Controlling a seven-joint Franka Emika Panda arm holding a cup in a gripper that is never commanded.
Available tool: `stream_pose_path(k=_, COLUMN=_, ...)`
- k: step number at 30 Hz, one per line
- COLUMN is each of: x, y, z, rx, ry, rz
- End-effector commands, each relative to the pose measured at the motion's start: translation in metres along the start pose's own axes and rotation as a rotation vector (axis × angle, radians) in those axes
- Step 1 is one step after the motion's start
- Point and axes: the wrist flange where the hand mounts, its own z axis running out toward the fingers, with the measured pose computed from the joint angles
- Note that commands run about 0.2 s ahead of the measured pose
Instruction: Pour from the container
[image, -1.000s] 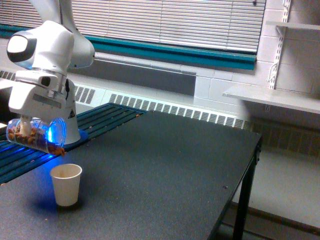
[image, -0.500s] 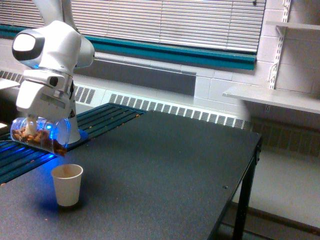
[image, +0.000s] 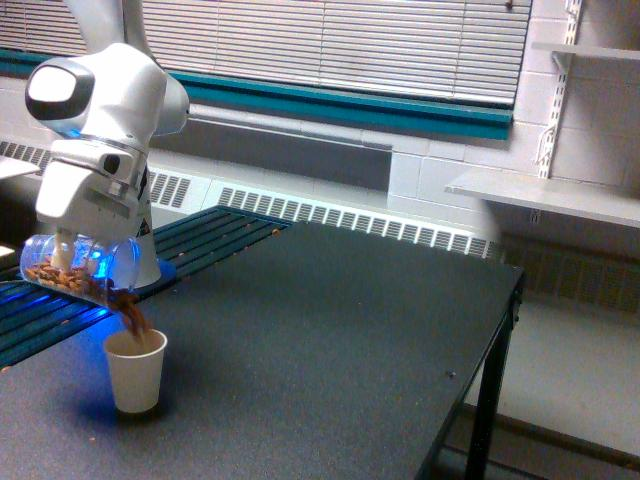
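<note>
Since a moment ago, brown granules have begun spilling from the container (image: 75, 268) into the paper cup (image: 135, 371).
Nearest, the cup stands on the dark desk (image: 320, 340); just above it the clear container lies tipped, mouth down, gripped by the claw (image: 68, 250); behind run a radiator and window blinds.

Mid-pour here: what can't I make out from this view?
- One gripper finger: in the exterior view, hidden behind the container and its contents.
- Fill level in the cup: its wall and the falling stream hide the inside.
- Table: near and left edges cut off by the frame.
</note>
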Motion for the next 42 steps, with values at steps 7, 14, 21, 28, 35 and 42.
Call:
stream_pose_path(k=7, x=-0.002, y=0.002, z=0.0, rx=-0.025, ry=-0.007, rz=0.0)
stream_pose_path(k=14, x=0.001, y=0.002, z=-0.001, rx=-0.042, ry=-0.015, rz=-0.019)
stream_pose_path(k=21, x=0.004, y=-0.001, z=-0.003, rx=-0.048, ry=-0.025, rz=-0.047)
stream_pose_path(k=28, x=0.006, y=-0.003, z=-0.004, rx=-0.062, ry=-0.043, rz=-0.082)
stream_pose_path(k=35, x=0.006, y=-0.002, z=-0.005, rx=-0.077, ry=-0.052, rz=-0.098)
stream_pose_path(k=42, x=0.01, y=0.003, z=-0.009, rx=-0.12, ry=-0.067, rz=-0.115)
